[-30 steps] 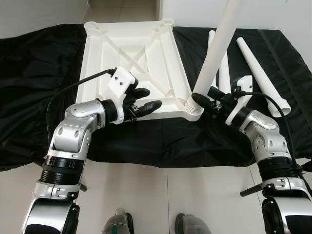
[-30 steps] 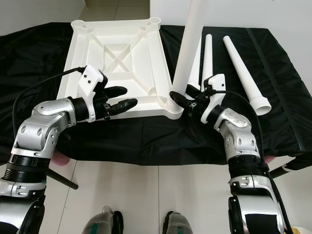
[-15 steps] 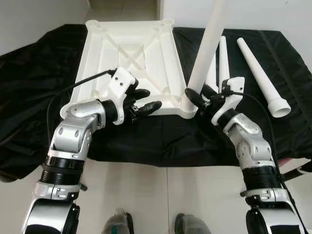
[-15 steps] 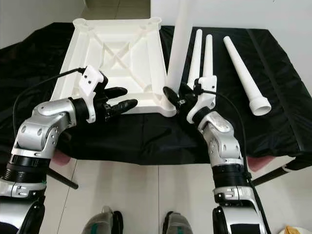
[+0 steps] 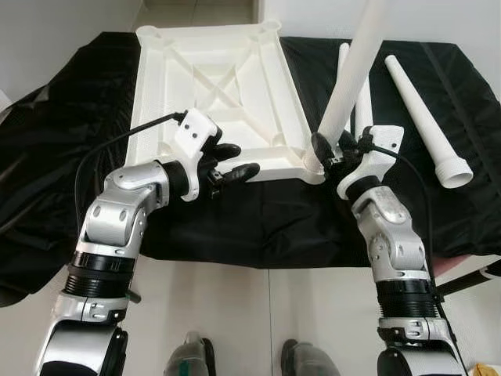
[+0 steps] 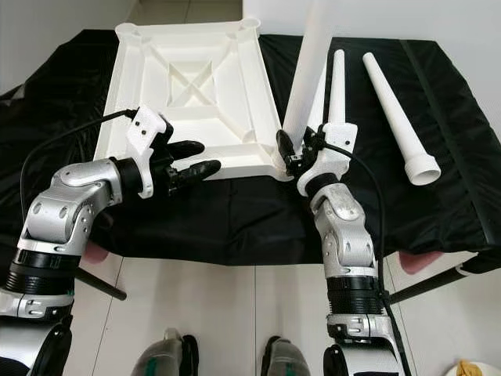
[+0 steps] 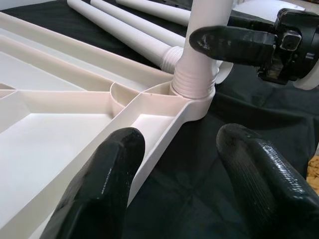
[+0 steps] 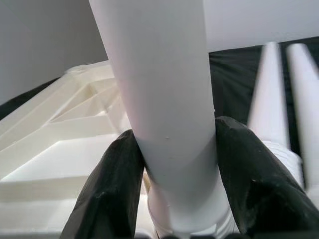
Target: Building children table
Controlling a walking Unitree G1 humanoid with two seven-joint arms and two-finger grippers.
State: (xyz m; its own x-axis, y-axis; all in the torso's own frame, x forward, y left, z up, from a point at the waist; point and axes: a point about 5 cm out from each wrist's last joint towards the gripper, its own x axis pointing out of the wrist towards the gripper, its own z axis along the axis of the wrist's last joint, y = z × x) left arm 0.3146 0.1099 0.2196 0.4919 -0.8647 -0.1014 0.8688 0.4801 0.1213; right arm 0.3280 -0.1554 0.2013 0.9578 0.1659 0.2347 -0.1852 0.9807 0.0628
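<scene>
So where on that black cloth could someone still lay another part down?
The black cloth is bare left of the white upturned plastic tabletop, and along the near edge between the two arms. Right of the loose white tapered legs there is some room too. It is crowded at the tabletop's near right corner, where the right end effector grips the upright white leg.

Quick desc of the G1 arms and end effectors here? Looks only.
Silver metallic jointed arms with black ribbed bands. Each end effector, left and right, has two long rounded black fingers on a white wrist housing. A thin black cable loops from each wrist back along the arm.
</scene>
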